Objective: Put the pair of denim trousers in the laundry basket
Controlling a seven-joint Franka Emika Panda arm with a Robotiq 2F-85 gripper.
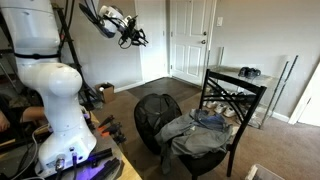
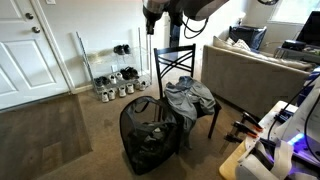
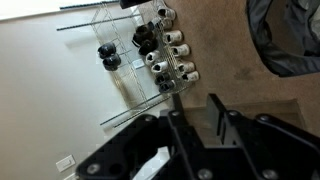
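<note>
The pair of denim trousers (image 1: 211, 119) lies crumpled on the seat of a black metal chair (image 1: 235, 95), with a grey cloth (image 1: 195, 142) draped over the seat's front. In an exterior view the heap (image 2: 189, 98) hangs off the chair (image 2: 175, 62). The laundry basket (image 1: 153, 118), black mesh, stands on the carpet against the chair (image 2: 148, 138). My gripper (image 1: 132, 36) hangs high in the air, well above chair and basket (image 2: 155, 11). In the wrist view its fingers (image 3: 216, 115) stand apart with only floor between them (image 3: 197, 106). Dark cloth (image 3: 286, 40) shows at the top right.
A wire shoe rack (image 2: 113, 82) with several shoes stands by the wall (image 3: 158, 55). A white door (image 1: 190, 40) is behind the chair. A sofa (image 2: 262, 72) sits beyond it. My white base (image 1: 60, 152) and a cluttered table edge (image 2: 262, 150) are nearby.
</note>
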